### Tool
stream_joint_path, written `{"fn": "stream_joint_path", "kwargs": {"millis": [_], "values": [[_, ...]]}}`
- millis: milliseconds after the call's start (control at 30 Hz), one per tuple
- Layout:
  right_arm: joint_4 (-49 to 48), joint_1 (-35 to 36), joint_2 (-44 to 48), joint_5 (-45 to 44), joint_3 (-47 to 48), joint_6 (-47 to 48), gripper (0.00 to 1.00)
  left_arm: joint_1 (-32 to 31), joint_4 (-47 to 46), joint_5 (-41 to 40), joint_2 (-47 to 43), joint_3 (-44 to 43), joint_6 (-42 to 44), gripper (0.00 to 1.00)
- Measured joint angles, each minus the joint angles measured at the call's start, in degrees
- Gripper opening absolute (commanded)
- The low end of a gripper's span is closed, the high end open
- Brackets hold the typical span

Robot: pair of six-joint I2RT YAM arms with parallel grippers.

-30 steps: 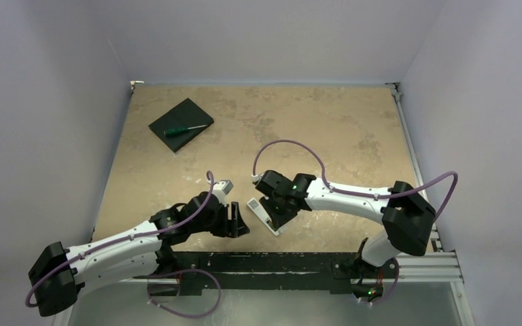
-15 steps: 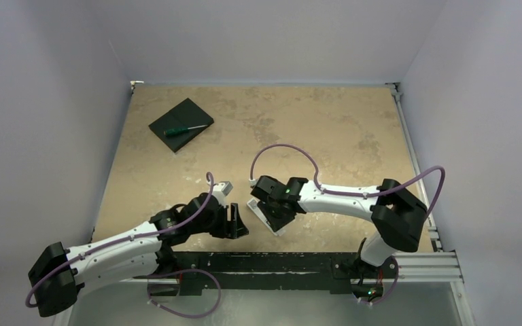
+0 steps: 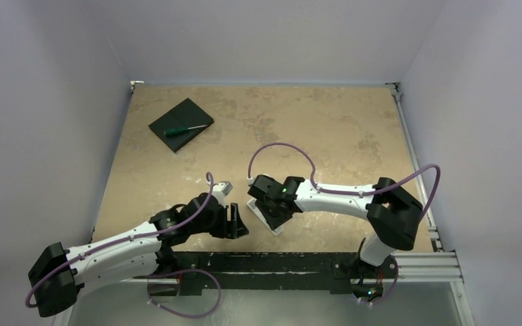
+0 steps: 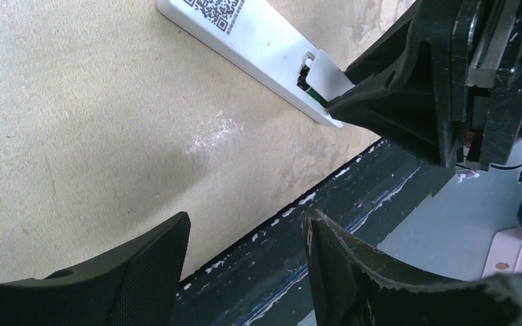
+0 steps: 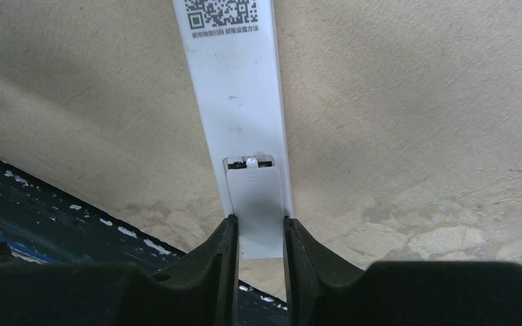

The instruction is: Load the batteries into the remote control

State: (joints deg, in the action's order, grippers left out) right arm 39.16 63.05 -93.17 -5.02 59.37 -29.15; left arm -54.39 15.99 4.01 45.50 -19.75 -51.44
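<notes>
Right fingers (image 5: 225, 244) shifted left, clamping remote control's loose battery cover, left fingers (image 4: 153, 265) wide apart, screwdriver (image 3: 185, 129) on black pad (image 3: 189, 111)

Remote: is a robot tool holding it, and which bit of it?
No, only its loose battery cover is held. The right tool pinches the cover by its sides. The left tool is open and holds nothing.

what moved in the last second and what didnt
The right arm swung slightly left, elbow and wrist together, with the right gripper clamped on the loose battery cover of the remote control, which hardly shifted. The open left gripper, the screwdriver and the black pad stayed put.
</notes>
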Motion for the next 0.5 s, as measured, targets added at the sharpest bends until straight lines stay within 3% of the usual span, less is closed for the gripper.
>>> {"fn": "stream_joint_path", "kwargs": {"millis": [500], "values": [[0.1,0.3,-0.6,-0.3,0.5,0.0,0.39,0.0,0.0,0.0,0.0,0.7,0.0,0.62]]}}
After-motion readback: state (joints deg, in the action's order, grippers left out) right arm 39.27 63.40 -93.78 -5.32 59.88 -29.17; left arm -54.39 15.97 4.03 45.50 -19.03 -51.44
